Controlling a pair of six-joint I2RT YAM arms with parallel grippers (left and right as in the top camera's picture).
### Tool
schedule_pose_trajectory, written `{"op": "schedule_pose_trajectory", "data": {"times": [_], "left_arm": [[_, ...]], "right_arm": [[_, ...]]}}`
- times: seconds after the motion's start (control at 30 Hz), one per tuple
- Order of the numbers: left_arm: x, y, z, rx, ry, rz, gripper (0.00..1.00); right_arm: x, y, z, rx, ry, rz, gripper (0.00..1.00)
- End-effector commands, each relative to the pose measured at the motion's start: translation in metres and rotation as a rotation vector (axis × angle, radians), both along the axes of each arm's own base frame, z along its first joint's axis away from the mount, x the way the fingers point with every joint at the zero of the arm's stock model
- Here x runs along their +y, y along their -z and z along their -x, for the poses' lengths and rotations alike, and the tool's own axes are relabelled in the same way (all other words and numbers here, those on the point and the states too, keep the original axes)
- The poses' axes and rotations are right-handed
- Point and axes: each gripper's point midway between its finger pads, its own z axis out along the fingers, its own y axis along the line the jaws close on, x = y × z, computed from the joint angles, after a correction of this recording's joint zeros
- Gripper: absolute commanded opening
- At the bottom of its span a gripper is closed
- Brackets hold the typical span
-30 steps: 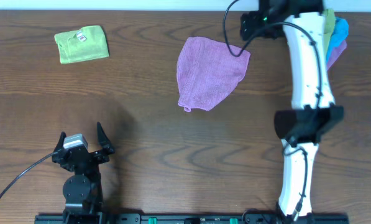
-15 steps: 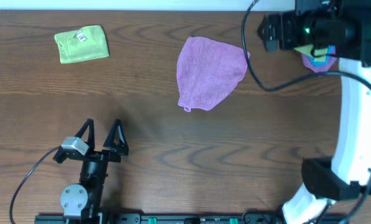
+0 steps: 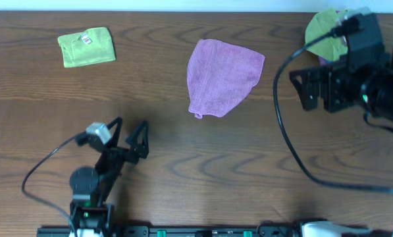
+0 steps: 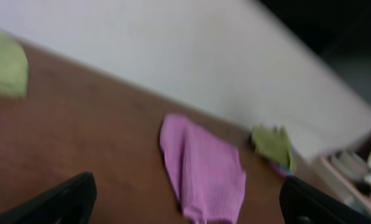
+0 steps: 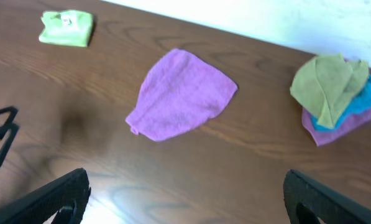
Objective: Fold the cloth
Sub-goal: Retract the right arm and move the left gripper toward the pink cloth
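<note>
Purple cloth [image 3: 222,78] lies spread and rumpled at far-centre of table [image 3: 183,178]; neither arm touches it. Left gripper [image 3: 128,130] sits front-left, fingers spread wide, empty, well apart from the cloth. Right gripper [image 5: 185,177] hangs over the table's right side, fingers wide apart, empty. Folded green cloth [image 3: 85,46] far left. Heap of cloths [image 5: 333,90] far right.

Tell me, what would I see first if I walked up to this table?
The purple cloth catches your eye first, lying rumpled and unfolded near the middle of the brown table, toward the far side. Next comes a small folded green cloth in the far left corner, and a colourful pile of cloths in the far right corner.
</note>
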Motion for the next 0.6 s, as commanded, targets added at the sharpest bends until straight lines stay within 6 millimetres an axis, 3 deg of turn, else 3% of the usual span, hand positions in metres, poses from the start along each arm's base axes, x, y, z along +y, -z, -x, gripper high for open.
{"op": "schedule_pose_trajectory", "data": {"times": [0.0, 0.2, 0.47, 0.57], "left_arm": [[-0.015, -0.026, -0.017, -0.036, 0.097, -0.068, 0.95], [-0.027, -0.022, -0.054, 0.014, 0.173, -0.152, 0.96], [-0.057, -0.011, -0.122, 0.074, 0.296, -0.198, 0.95], [-0.072, -0.005, -0.144, 0.078, 0.335, -0.237, 0.95]], "right_arm": [[-0.009, 0.014, 0.006, 0.031, 0.029, 0.050, 0.99], [-0.027, 0.030, 0.023, 0.049, 0.104, 0.104, 0.99], [-0.058, 0.055, 0.040, 0.068, 0.250, 0.198, 0.99], [-0.070, 0.049, 0.051, 0.035, 0.309, 0.223, 0.99]]}}
